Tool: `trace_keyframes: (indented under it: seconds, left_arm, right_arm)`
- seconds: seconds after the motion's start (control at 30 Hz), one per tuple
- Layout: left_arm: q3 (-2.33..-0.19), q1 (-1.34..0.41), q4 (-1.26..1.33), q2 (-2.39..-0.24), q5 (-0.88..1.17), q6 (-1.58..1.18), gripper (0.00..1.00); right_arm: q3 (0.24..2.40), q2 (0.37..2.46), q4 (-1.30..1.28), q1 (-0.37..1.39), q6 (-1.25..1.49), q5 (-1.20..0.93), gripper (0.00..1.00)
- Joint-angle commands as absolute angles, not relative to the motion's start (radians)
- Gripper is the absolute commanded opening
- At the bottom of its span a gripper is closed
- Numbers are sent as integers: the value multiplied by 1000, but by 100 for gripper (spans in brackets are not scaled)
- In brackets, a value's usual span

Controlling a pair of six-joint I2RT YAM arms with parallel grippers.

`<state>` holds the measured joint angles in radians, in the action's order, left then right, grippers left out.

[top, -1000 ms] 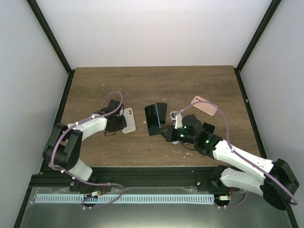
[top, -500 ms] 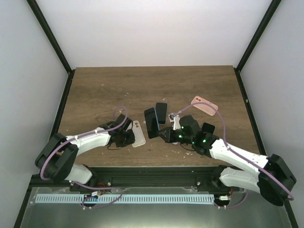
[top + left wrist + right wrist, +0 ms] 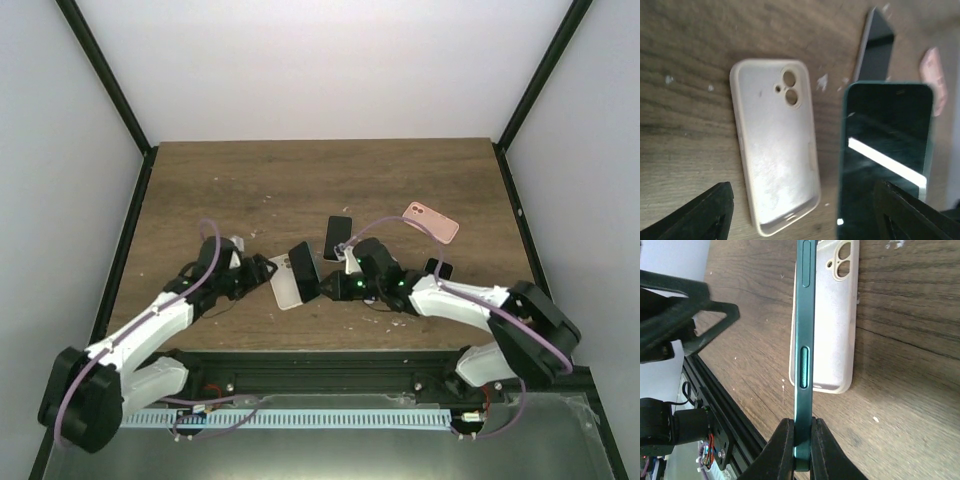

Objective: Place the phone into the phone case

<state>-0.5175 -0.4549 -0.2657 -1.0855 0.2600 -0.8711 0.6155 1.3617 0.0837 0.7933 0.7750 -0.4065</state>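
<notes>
**Right gripper**: the jaws are clamped on the lower end of the phone. In the wrist view the phone is edge-on, with its dark green side rail and buttons facing the camera. It runs from the fingers toward 12 o'clock.

**Phone position:** in the top view the phone is held tilted above the table, at 9 o'clock from the right gripper. In the left wrist view its dark screen faces the camera.

**Case:** the beige case lies flat with its hollow side up, at 8 o'clock from the phone. In the right wrist view the phone overlaps the left rim of the case. Whether the two are in contact cannot be told.

**Left gripper**: at 9 o'clock from the case. In its wrist view the jaws are spread wide and grasp nothing. The case lies between the fingers, apart from them.

**Other items:** a black phone lies at 1 o'clock from the held phone. A pink case lies at 2 o'clock, well apart.
</notes>
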Motion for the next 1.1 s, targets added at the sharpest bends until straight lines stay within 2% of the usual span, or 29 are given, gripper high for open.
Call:
trace_keyframes:
  seconds: [0.0, 0.3, 0.73, 1.07]
  left_arm:
    - [-467, -381, -191, -989, 333, -820, 80]
    - [-381, -238, 0, -1035, 526, -797, 78]
    - [-322, -233, 143, -1144, 569, -787, 78]
    - [-297, -236, 296, -1290, 621, -829, 72]
  right_arm:
    - [699, 1434, 203, 791, 765, -486, 1]
    - [782, 1612, 234, 794, 785, -574, 1]
    - [817, 1714, 239, 792, 806, -593, 1]
    - [845, 1732, 226, 793, 811, -587, 1]
